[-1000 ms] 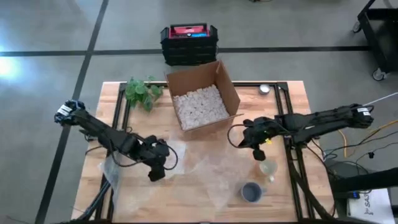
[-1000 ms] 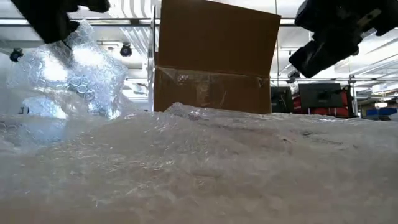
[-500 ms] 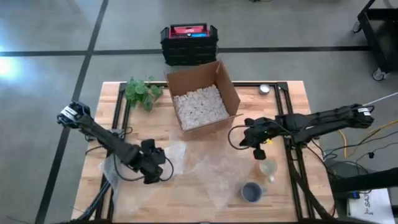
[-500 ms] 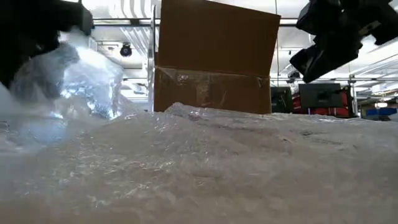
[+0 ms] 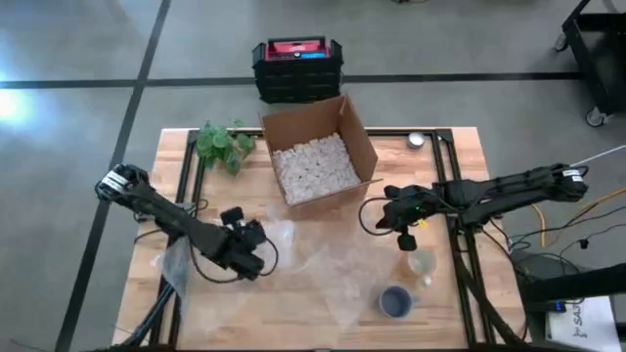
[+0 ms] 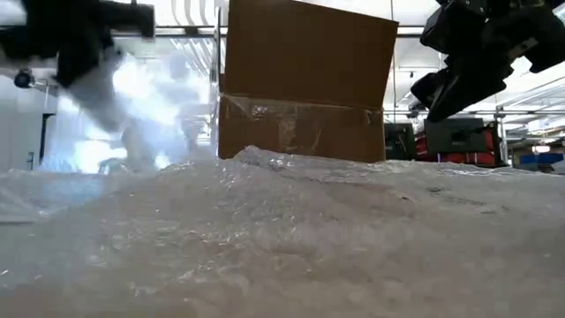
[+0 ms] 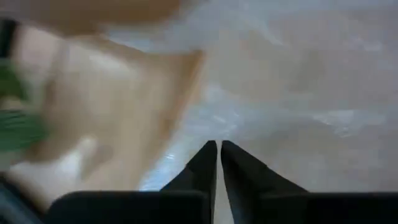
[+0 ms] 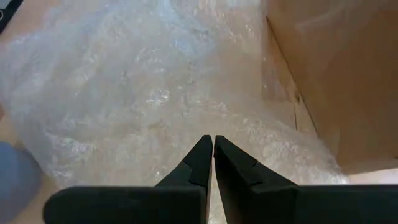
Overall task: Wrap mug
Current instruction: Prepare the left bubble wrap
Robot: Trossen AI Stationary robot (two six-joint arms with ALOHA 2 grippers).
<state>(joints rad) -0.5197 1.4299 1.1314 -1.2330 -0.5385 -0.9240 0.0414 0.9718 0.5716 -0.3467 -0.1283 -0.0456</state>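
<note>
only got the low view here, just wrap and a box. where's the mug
Observer: The blue mug sits on the table's near right part, at the edge of the bubble wrap, clear of both arms.
Operator: right jaws holding anything
Observer: No, the right gripper is shut on nothing, hovering over the wrap beside the cardboard box.
Operator: and the left
Observer: The left gripper is shut too, over the wrap's left end.

One camera looks straight down; one sits low behind the bubble wrap point(image 6: 291, 238); both share the cardboard box point(image 5: 318, 161).
</note>
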